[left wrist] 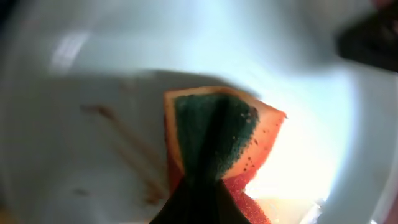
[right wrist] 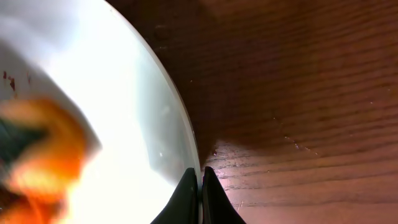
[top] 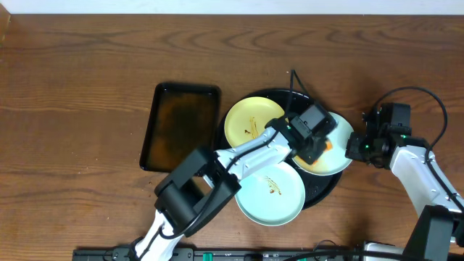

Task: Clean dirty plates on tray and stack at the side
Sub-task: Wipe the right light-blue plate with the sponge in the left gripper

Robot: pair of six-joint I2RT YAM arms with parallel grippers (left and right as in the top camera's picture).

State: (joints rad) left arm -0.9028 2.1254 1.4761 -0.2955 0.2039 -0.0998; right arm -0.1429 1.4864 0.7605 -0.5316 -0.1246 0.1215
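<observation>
Clamping a green-and-orange sponge [left wrist: 217, 134], the left jaws press it on the smeared pale mint-white round plate [left wrist: 74, 78] at the right edge of the glossy black round tray [top: 322, 191]. The right jaws pinch its rim thinly; hard wiping may pull it free.

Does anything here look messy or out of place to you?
Yes: yellow-brown smears streak the yellow plate and the front pale plate, and that front plate hangs out over the rim of the black tray.
</observation>
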